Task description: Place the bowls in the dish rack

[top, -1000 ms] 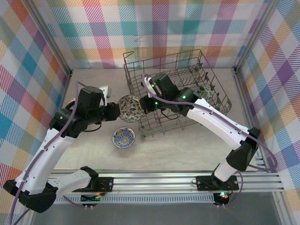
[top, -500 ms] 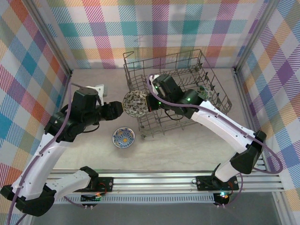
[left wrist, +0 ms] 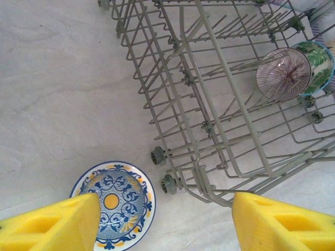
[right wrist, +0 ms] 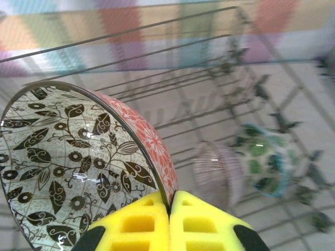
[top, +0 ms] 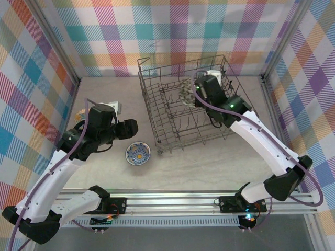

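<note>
The right jaws pinch the rim of the leaf bowl [right wrist: 68, 167], held over the dish rack [top: 172, 128]. It is better to lower it on edge between free tines near the purple bowl [left wrist: 282, 73], then release. The left jaws are wide open and empty, above the blue bowl [left wrist: 112, 201].

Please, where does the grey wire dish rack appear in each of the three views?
Top external: grey wire dish rack, upper centre.
Left wrist: the rack, upper right.
Right wrist: the rack behind the round black-leaf ceramic bowl, red outside.
Shared landmark: round green-leaf ceramic bowl in the rack, both wrist views.
</note>
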Tool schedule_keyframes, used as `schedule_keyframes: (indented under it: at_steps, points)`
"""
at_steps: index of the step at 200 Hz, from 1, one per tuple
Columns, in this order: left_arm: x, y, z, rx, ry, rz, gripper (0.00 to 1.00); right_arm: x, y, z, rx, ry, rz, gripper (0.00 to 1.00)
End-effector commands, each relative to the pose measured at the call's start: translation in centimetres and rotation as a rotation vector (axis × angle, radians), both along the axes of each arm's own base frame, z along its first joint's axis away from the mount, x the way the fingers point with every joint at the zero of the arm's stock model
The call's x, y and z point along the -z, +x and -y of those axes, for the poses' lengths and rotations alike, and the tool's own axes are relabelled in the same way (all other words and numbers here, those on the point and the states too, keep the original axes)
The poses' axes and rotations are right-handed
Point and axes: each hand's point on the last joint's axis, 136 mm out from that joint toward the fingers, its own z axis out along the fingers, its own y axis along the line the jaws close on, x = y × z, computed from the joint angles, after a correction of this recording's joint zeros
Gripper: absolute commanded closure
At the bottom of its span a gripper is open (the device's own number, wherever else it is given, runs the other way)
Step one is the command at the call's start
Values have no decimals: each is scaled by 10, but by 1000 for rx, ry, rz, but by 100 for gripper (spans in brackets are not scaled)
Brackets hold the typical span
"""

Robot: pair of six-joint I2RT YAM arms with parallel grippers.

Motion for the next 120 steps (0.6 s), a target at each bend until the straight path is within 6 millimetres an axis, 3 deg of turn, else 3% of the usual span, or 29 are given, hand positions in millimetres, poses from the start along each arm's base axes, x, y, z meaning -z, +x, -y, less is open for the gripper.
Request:
schedule_keyframes:
  at_steps: [1, 34, 70, 120]
  points:
    - [3, 4, -1, -2, 16, 29, 30, -4, 1, 38, 177, -82, 50, 100]
    - [19, 10, 0, 0, 18, 0, 27, 20, 8, 59, 278, -251, 1, 100]
    - [32, 14, -4, 0, 17, -29, 24, 48, 17, 62, 324, -392, -68, 100]
    - [47, 18, -10, 2, 5, -71, 23, 67, 24, 69, 391, -512, -114, 100]
